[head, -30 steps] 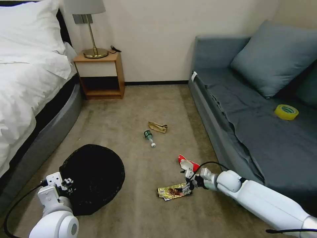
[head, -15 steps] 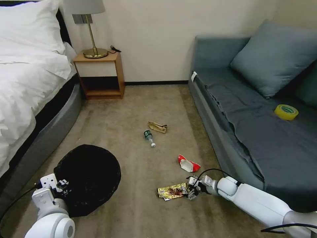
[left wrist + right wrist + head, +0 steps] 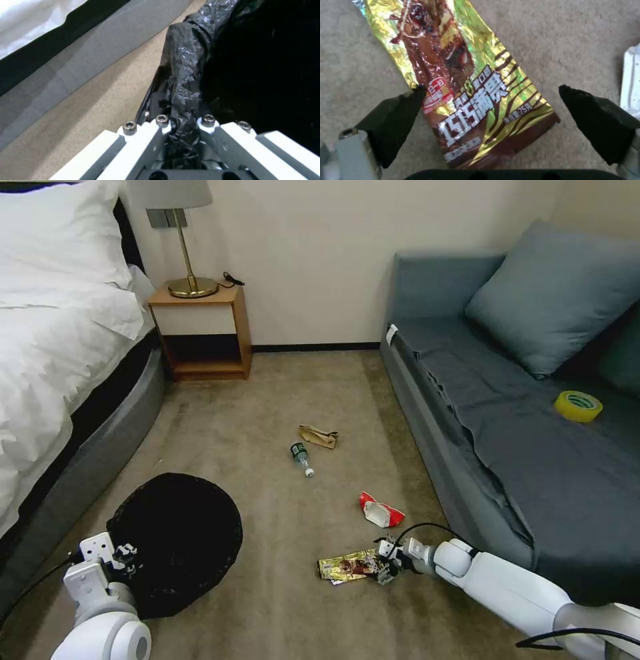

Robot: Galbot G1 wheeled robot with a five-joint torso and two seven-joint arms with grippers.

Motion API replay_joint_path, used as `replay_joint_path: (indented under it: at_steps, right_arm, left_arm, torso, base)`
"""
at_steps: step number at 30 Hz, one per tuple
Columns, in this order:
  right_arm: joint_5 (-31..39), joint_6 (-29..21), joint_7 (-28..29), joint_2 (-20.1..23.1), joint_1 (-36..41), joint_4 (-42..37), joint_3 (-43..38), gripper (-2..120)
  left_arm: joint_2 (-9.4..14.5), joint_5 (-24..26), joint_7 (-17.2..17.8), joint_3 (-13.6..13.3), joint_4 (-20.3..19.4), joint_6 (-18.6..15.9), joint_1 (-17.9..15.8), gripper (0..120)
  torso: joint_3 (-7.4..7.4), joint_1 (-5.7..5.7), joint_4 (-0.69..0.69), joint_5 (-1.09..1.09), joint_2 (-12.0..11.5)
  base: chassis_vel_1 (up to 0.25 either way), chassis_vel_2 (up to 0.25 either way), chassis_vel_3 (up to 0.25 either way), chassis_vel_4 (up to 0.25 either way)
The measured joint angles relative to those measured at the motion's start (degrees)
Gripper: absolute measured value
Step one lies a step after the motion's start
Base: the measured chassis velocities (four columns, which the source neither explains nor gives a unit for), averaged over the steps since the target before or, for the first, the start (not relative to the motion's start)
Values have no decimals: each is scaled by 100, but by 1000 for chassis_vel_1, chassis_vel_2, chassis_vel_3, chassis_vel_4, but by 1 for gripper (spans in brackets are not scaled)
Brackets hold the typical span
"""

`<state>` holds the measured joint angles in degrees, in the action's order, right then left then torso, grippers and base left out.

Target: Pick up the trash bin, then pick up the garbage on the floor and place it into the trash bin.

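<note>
Head view showed me what had shifted over the last second: my right hand (image 3: pixel 385 567), which had been hovering up by the red-and-white wrapper (image 3: pixel 380 511), had dropped and slid back toward me, and it now sat low on the carpet at the 3 o'clock end of the gold-brown snack wrapper (image 3: pixel 348 566). From the right wrist camera I could see its black fingertips (image 3: pixel 403 117) spread apart, one on each side of the gold-brown snack wrapper (image 3: pixel 466 85), which lay flat between them and was not yet pinched. I judged the grasp was set up but not closed.

My left hand (image 3: pixel 123 558) was at about 8 o'clock in the head view, and it had carried the trash bin (image 3: pixel 177 540) slightly back and to the left of where it was a second earlier. The left wrist camera showed the left hand (image 3: pixel 185 140) clamped on the bunched black liner at the rim of the trash bin (image 3: pixel 190 65), so the bin was secured.

The small clear bottle (image 3: pixel 301 457) and the tan paper scrap (image 3: pixel 319 436) lay near the middle of the floor, untouched, at roughly 12 o'clock from the wrapper. By my reading, one piece was about to be taken and all four remained on the carpet.
</note>
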<state>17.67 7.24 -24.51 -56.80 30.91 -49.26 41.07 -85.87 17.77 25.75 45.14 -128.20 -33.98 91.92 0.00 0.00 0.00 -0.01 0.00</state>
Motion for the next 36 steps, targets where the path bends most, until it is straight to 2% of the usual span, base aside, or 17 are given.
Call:
replay_joint_path:
  at_steps: [6,15,18,24,26,27,31,33,35,36]
  right_arm:
    - [-56,77,-16,-111,-35,179,16,100]
    - [-113,159,-16,-100,-8,190,-1,99]
    - [-119,200,-32,-47,34,122,-12,87]
    - [-141,221,-33,14,78,55,-47,74]
    - [-167,232,-28,49,107,11,-78,64]
    - [-167,232,-28,49,107,11,-78,64]
    - [-192,244,40,141,134,-83,-129,43]
    - [-193,243,50,163,136,-103,-132,42]
    - [-173,242,89,244,148,-208,-152,30]
    - [-173,242,89,244,148,-208,-152,30]
  left_arm:
    - [7,-3,-1,3,39,21,-28,2]
    - [28,-2,-3,33,95,58,-80,2]
    - [30,1,-5,23,103,64,-108,2]
    - [34,1,-7,3,102,64,-125,2]
    - [36,0,-7,-4,101,67,-127,2]
    - [36,0,-7,-4,101,67,-127,2]
    - [28,-36,-9,-31,110,77,-131,2]
    - [27,-45,-9,-38,111,78,-131,2]
    - [16,-72,-9,-62,111,82,-137,2]
    - [16,-72,-9,-62,111,82,-137,2]
  torso:
    - [-1,0,-1,-4,1]
    - [-1,0,0,0,1]
    - [-1,0,-1,-1,1]
    - [0,0,1,2,1]
    - [0,0,2,4,1]
    - [0,0,2,4,1]
    - [1,0,3,5,0]
    - [1,0,2,4,-1]
    - [1,0,0,2,-1]
    - [1,0,0,2,-1]
  base:
    - [0,0,0,0]
    - [0,0,0,0]
    - [0,0,0,0]
    - [0,0,0,0]
    - [0,0,0,0]
    - [0,0,0,0]
    - [0,0,0,0]
    - [0,0,0,0]
    - [0,0,0,0]
    - [0,0,0,0]
